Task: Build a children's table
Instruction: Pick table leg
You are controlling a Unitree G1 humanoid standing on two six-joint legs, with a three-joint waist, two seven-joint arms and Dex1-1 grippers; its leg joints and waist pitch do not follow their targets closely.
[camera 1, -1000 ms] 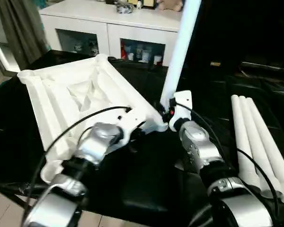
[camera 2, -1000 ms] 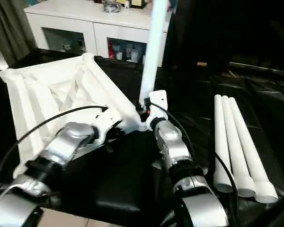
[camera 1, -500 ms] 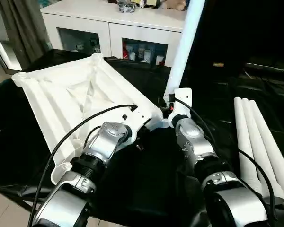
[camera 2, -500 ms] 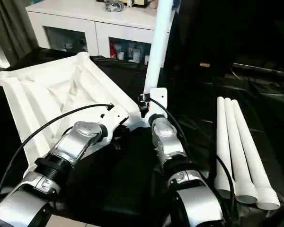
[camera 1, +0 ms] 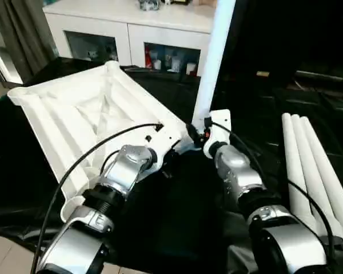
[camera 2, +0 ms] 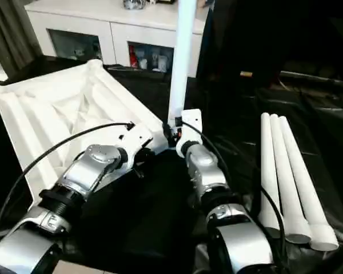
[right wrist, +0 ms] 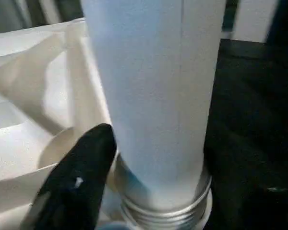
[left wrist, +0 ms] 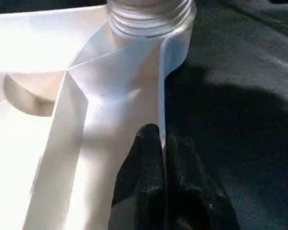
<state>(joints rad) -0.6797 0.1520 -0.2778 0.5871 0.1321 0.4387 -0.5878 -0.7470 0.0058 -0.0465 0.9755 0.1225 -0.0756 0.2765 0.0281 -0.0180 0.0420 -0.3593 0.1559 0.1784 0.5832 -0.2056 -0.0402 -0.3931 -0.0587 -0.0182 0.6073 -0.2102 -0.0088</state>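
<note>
The black cloth-covered work surface (camera 1: 177, 228) is the biggest thing here, matte and a bit crinkly. On it, out toward ten o'clock from the robot, the white plastic tabletop (camera 1: 74, 120) lies underside up, a ribbed rectangle with raised ridges and a round socket at each corner I can see. One tubular leg (camera 1: 208, 63), smooth and glossy, stands nearly upright in the corner socket at about twelve o'clock; its threaded end shows rings right at the socket mouth in the right wrist view. Three more legs (camera 1: 311, 171) lie side by side, touching, over at two o'clock, flared ends toward the robot.

Behind it all sits a white cabinet (camera 1: 131, 28) with glass doors.

The left gripper (left wrist: 161, 158) has its two black fingers pinched together on the thin edge wall of the tabletop, just beside that socket. The right gripper (right wrist: 149, 158) sits right at the base of the standing leg; one rounded black finger (right wrist: 81, 177) shows beside the tube, but I honestly can't tell if it's clamping.
</note>
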